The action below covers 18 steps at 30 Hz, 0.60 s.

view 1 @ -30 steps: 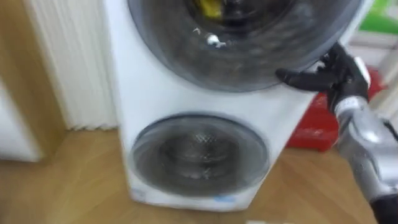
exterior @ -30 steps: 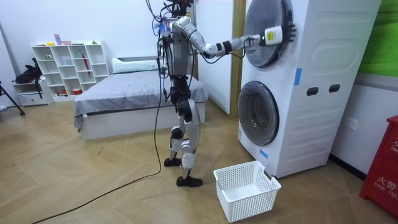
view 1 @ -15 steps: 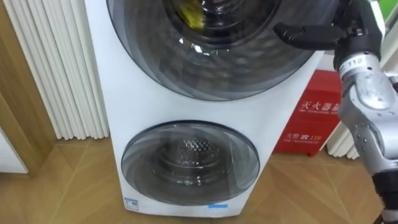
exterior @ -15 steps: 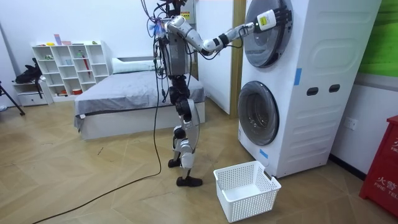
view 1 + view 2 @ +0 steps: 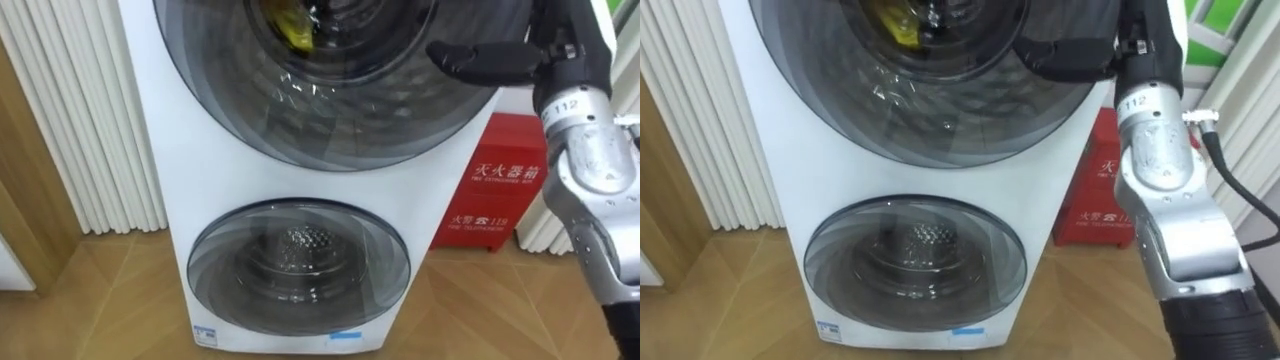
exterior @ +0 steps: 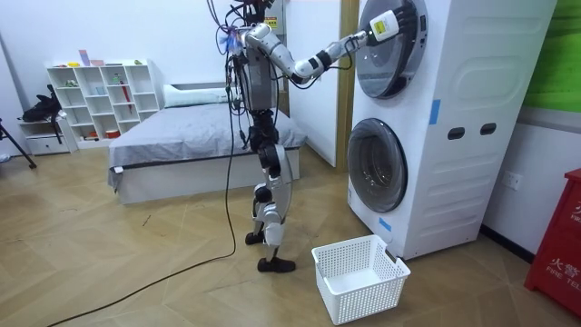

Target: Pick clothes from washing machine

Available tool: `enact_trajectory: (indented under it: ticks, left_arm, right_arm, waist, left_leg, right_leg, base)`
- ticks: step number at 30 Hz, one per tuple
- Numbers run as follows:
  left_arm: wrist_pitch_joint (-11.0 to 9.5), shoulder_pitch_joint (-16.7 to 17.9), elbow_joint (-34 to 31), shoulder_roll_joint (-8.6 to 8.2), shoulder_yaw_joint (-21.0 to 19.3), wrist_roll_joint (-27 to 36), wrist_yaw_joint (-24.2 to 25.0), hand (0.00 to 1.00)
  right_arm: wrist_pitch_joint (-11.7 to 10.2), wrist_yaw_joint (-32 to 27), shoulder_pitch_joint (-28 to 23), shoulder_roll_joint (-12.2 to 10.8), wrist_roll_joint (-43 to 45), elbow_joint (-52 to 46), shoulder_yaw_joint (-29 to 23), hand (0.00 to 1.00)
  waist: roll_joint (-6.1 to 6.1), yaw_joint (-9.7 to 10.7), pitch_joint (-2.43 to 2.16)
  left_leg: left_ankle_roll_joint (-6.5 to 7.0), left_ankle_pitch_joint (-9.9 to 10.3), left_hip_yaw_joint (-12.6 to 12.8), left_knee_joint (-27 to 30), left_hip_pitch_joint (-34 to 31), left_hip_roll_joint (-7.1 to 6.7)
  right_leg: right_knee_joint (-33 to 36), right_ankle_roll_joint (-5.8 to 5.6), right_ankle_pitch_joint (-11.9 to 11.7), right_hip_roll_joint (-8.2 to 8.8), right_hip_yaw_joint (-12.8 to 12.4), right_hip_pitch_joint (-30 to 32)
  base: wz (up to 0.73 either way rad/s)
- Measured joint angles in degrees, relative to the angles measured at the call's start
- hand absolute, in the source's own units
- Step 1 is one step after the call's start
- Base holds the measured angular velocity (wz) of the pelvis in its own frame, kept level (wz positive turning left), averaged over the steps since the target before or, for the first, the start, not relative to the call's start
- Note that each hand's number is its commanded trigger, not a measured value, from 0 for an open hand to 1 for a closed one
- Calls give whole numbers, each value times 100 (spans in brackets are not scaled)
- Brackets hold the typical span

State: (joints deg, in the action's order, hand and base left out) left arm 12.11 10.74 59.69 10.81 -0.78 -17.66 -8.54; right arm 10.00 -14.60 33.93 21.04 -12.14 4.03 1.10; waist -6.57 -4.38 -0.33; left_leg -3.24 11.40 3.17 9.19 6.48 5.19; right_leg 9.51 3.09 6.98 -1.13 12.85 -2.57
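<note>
I stand in front of two stacked white washing machines (image 6: 436, 127). Behind the round glass of the shut upper door (image 5: 330, 90) a yellow piece of clothing (image 5: 293, 25) shows inside the drum. My right hand (image 5: 560, 45) is raised to the right edge of that door, with dark straight fingers (image 5: 475, 58) lying leftward across the glass. In the room view my right hand (image 6: 381, 24) rests against the upper door, arm stretched out high. The lower door (image 5: 298, 265) is shut, its metal drum visible behind the glass.
A white laundry basket (image 6: 360, 275) sits on the wood floor in front of the lower machine, beside my feet. A red box (image 5: 495, 190) stands to the right of the machines. White vertical slats (image 5: 80, 120) line the wall on the left. A bed (image 6: 182, 145) is behind me.
My right arm has risen, and the hand now sits higher on the upper door's right edge. The eye view has shifted and steadied; both doors remain shut.
</note>
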Motion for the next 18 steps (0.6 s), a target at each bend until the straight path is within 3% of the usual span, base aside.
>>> enact_trajectory:
  ticks: [4,11,14,18]
  left_arm:
    - [11,47,41,7,-1,9,8,0]
    - [-4,86,83,22,147,245,10,0]
    - [-67,90,88,22,225,242,4,0]
    - [-238,215,98,21,228,248,-11,0]
  right_arm:
    - [-78,37,-331,-33,-2,-113,-19,0]
    - [-140,42,-1045,-115,57,-1061,-35,0]
    - [-145,91,-1230,-182,86,-1398,-30,0]
    - [-355,237,-1819,-281,66,-2154,-66,0]
  waist:
    - [-44,-20,-14]
    - [-2,7,8]
    - [64,88,12]
    - [218,110,-13]
  left_leg:
    - [0,1,33,-10,126,-2]
    - [-1,3,141,-7,108,17]
    - [-1,5,148,-45,111,21]
    - [0,6,190,-74,115,17]
  right_leg:
    - [-78,-16,13,1,-16,-153]
    - [-73,-1,3,-6,-20,-121]
    - [-75,4,0,-7,-23,-113]
    - [-85,1,1,-17,-30,-108]
  base:
    - [0]
    - [-1]
    - [2]
    - [-2]
